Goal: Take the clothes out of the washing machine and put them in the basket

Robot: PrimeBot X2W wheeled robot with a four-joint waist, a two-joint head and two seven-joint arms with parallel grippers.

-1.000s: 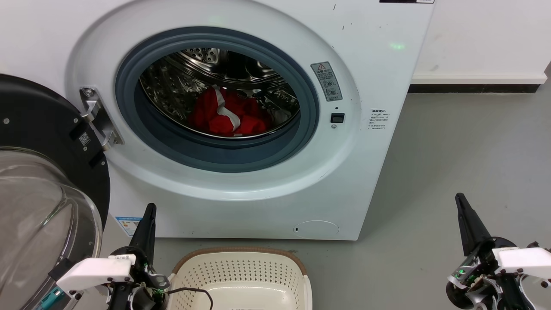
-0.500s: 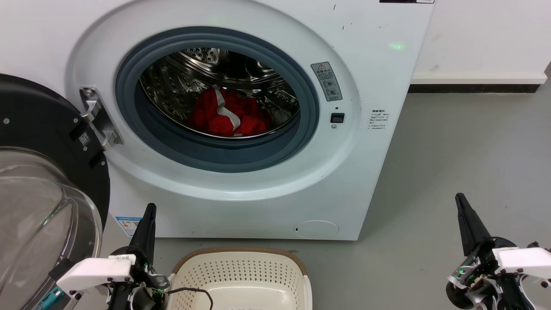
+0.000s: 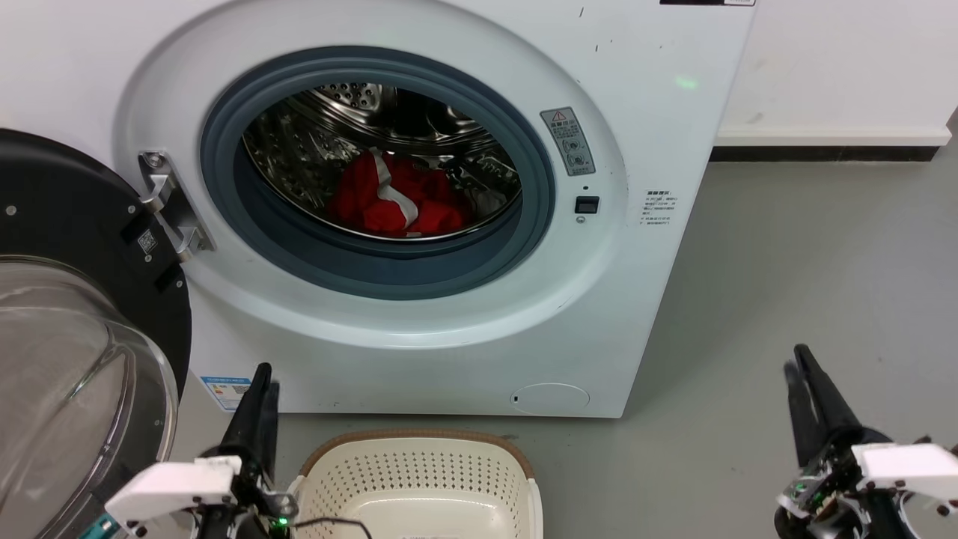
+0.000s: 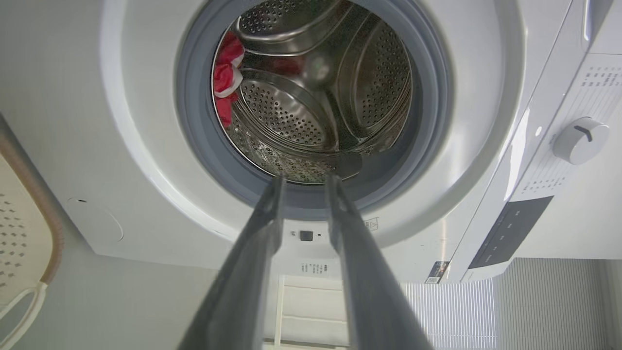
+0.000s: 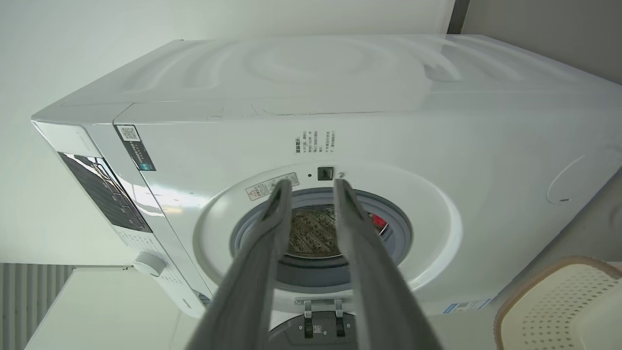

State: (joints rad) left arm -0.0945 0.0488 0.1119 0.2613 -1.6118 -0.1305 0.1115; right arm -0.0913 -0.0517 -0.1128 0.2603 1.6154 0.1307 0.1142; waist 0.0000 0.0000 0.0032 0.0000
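- The first step has not begun: the clothes [image 3: 397, 198] lie in a red heap with a white band on the drum [image 3: 314, 150] floor, towards its front edge. None are in the basket [image 3: 419, 438].
- The door [image 3: 75, 224] stands swung wide on the left, so the mouth of the washer [image 3: 658, 150] is clear.
- The basket sits on the floor [image 3: 786, 262] just before the washer's front bottom edge, with nothing red in the part I can see.
- The left gripper [image 3: 268, 376] hangs low beside the basket's left side and the right gripper [image 3: 794, 358] is well off to the right. Both have their fingers a little apart and hold nothing.
- Next, I reckon one arm must rise and reach through the grey gasket [image 3: 224, 172], going down onto the heap without catching the rubber lip. The fingers may want to part wider to take a good fold of cloth.
- The head view gives the heap whole and square-on.
- The left wrist view catches just a red scrap at the drum's edge, but it shows the drum's ribs and the knob [image 4: 580, 140].
- The right wrist view shows the washer's top, the hinge [image 5: 320, 306] and a sliver of red inside the gasket.
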